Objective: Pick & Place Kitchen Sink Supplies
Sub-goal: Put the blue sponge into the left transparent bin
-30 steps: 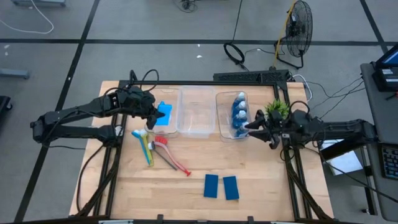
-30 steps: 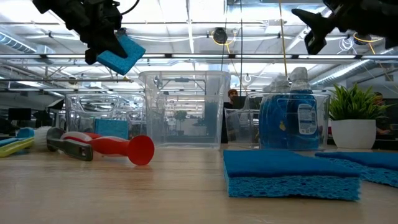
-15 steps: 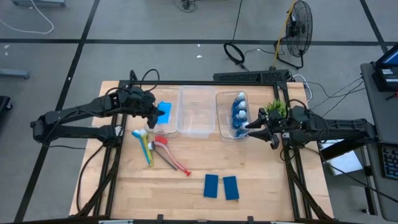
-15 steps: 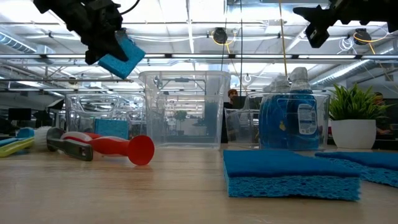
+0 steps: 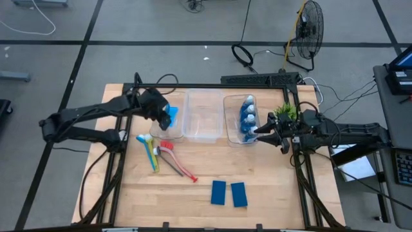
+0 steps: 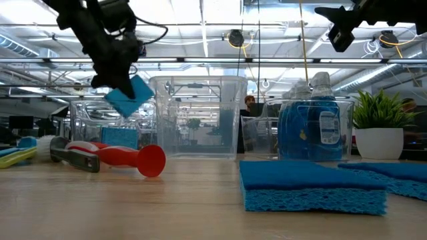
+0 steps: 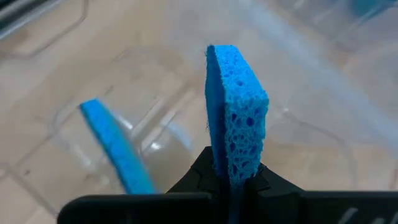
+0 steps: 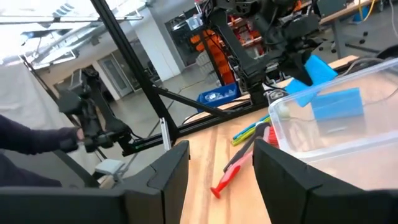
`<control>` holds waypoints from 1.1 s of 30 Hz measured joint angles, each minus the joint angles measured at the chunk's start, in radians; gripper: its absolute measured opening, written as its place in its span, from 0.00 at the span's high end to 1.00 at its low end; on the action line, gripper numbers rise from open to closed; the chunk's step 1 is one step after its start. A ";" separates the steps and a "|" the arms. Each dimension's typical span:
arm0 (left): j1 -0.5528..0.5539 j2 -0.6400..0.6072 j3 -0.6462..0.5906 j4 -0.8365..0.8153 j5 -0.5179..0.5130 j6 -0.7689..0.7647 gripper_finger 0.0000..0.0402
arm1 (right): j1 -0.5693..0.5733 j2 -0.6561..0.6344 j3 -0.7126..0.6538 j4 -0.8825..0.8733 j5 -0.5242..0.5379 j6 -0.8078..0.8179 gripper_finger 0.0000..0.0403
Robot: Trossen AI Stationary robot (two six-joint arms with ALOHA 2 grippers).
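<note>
My left gripper [image 5: 165, 120] hangs over the left clear bin [image 5: 181, 132], shut on a blue sponge [image 5: 172, 116], which also shows in the low view [image 6: 131, 97]. Another blue sponge [image 7: 115, 146] stands on edge inside that bin. Blue-and-white bottles [image 5: 247, 117] stand in the right bin [image 6: 313, 130]. Two more sponges [image 5: 228, 193] lie flat near the table's front edge. Dish brushes [image 5: 153, 149], one red-handled [image 5: 179, 164], lie in front of the left bin. My right gripper [image 8: 221, 168] is open and holds nothing, high beside the right bin [image 5: 259, 131]. My left gripper pinches one end of the sponge [image 7: 235, 171] between its two fingers, one on each broad face. The fingers slant down from the table's left. The sponge sticks out past the fingertips, tilted and lifted clear above the left bin.
An empty clear bin [image 5: 206, 117] stands between the other two. A small green potted plant [image 5: 286, 113] sits at the right, close to my right arm. Bare wood lies between the brushes and the flat sponges. A person shows in the room beyond [image 6: 249, 103].
My left gripper has gone down and toward the table's right, over the left bin, and has tipped further downward. The sponge has come down with it and now hangs lower, just above the bin. My right gripper has tipped up a little toward level.
</note>
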 joint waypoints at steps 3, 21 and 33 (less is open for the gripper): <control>0.032 0.022 0.000 -0.019 0.001 -0.009 0.98 | 0.000 0.000 0.000 0.000 0.000 0.002 0.59; 0.072 0.168 0.000 0.031 0.055 -0.054 0.92 | 0.000 0.000 0.000 0.053 0.002 -0.056 0.59; 0.108 0.176 0.000 0.030 0.055 -0.040 0.77 | 0.000 0.000 -0.045 0.053 0.003 -0.056 0.59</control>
